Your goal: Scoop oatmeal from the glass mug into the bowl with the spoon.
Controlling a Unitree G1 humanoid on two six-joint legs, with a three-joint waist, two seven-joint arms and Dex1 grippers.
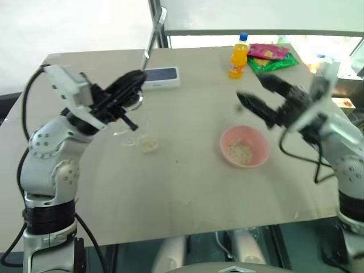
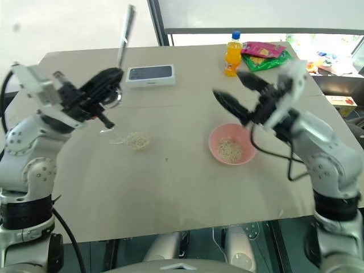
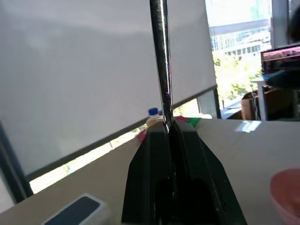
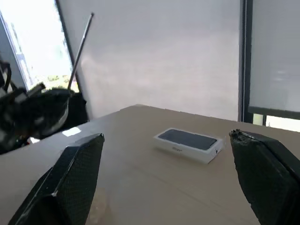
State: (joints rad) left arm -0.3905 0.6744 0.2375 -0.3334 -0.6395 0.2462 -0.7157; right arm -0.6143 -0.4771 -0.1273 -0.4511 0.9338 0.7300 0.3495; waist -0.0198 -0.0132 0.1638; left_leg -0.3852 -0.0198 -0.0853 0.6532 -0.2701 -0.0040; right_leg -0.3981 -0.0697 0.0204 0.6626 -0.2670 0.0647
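Above the glass mug (image 2: 120, 136), left hand (image 2: 111, 77) clamps the spoon (image 2: 125, 35) upright, likely to pass it to the right hand; right hand (image 2: 239, 91), fingers apart, hovers near the bowl (image 2: 230, 144).

Bright daylight enters from windows beyond the tabletop (image 1: 187, 187), overexposing the panes. Shadows are soft. The right claw (image 1: 259, 94) and the spoon (image 1: 153, 31) show motion blur.

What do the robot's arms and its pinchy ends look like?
Both arms are chunky and silver-grey with rounded joints, and black cables loop beside them. The left end effector and the right end effector each have two black fingers, wide at the base and narrowing toward the tip. A pale boxy block sits at each wrist.
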